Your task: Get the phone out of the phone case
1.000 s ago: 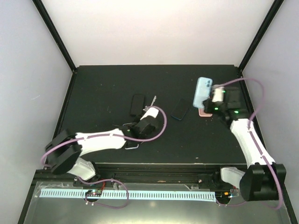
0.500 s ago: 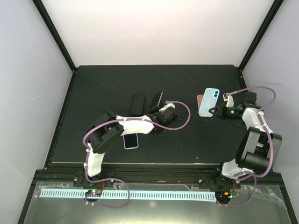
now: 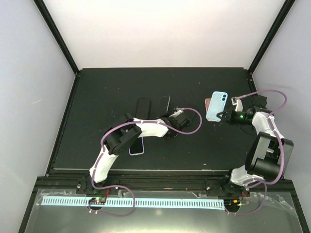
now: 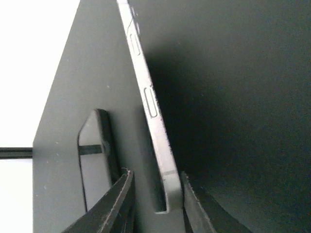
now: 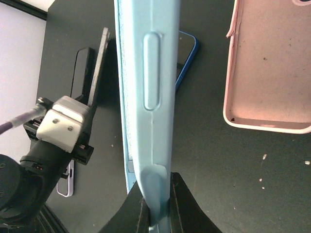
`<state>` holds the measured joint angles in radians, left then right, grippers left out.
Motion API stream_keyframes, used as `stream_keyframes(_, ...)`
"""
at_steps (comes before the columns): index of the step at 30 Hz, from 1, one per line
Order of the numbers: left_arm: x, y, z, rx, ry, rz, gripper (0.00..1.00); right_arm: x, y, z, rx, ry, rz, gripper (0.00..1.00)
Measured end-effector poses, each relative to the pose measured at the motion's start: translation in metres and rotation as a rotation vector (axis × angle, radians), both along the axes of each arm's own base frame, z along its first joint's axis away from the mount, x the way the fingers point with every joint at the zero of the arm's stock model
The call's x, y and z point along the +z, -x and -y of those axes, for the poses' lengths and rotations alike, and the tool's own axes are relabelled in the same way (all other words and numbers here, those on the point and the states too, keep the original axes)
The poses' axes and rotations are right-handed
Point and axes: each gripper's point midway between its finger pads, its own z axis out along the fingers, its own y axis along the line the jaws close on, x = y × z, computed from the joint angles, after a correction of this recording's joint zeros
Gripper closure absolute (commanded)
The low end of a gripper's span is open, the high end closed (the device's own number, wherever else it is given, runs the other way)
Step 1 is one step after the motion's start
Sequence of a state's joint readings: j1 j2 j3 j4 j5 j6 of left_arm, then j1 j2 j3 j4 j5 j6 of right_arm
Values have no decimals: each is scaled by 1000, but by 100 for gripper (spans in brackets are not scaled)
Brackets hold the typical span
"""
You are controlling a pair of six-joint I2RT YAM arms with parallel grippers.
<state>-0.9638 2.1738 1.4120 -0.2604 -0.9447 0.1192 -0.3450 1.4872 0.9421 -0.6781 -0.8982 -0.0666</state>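
Dark phone (image 4: 151, 109), seen edge-on with its side buttons facing the left wrist camera, stands between the fingers of the left gripper (image 4: 155, 174) near the middle of the black table (image 3: 97, 97). The jaws are parted only a little: one finger sits against the phone's lower corner, while a thin strip of table shows between the other finger and the phone, so the grip looks loose rather than clamped. Just beside the phone, on the side of that freer finger, a black slab (image 4: 95, 150) lies flat on the table; whether it is a case or another handset cannot be told. Across the table on the right, the right gripper (image 5: 158, 189) is closed tight on the long side edge of a light-blue case (image 5: 146, 73), holding it tilted, back up, and clear of the surface with its camera cut-out at the top. Whether a phone sits inside it cannot be told. Behind the blue case an empty pink case (image 5: 267, 73) lies open side up, and a blue-rimmed phone (image 5: 187, 51) rests flat near it, partly hidden. Nearer the arm bases, by the left arm's elbow, a pale-rimmed piece (image 3: 136, 147) lies flat.
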Motion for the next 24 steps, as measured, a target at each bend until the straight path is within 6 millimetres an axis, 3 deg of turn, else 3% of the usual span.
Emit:
stream_keyframes(5, -16, 7, -2, -12, -10, -66, 54, -3, -3, 9, -21, 64, -4, 99)
stream_keyframes(10, -17, 15, -1, -23, 47, -103, 32, 7, -16, 33, -39, 253, 59, 99)
stream_keyframes(13, -6, 23, -3, -30, 115, -123, 27, 23, -25, 54, -23, 420, 126, 99)
stream_keyframes(19, 35, 45, 3, -74, 336, -172, 26, 50, -59, 106, 51, 740, 149, 99)
stream_keyframes(21, 42, 55, 4, -90, 403, -202, 26, 43, -76, 123, 90, 791, 104, 99)
stream_keyframes(24, 42, 73, 2, -105, 478, -261, 28, 8, -89, 144, 157, 788, -23, 99)
